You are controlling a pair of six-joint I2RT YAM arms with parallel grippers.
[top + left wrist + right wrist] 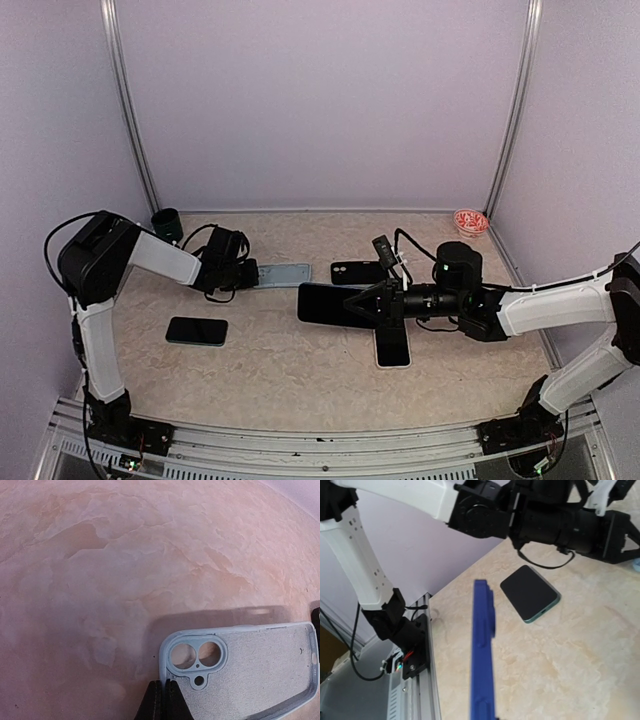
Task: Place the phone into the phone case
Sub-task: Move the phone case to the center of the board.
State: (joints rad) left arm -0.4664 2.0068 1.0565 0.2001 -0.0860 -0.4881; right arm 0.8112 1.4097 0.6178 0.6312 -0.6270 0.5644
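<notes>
The left gripper (164, 695) is pinched shut on the rim of the case (250, 672), left of centre in the top view. The right gripper (360, 305) clamps the phone (325, 303) at mid-frame, apart from the case. Insertion is not yet begun.

Left end effector (248, 273) closed on pale case (285, 273), right end effector (355, 305) holding dark phone (325, 303)

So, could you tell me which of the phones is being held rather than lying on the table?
The blue phone, clamped in the right gripper; the teal-edged phone and the white-edged phone lie flat on the table.
</notes>
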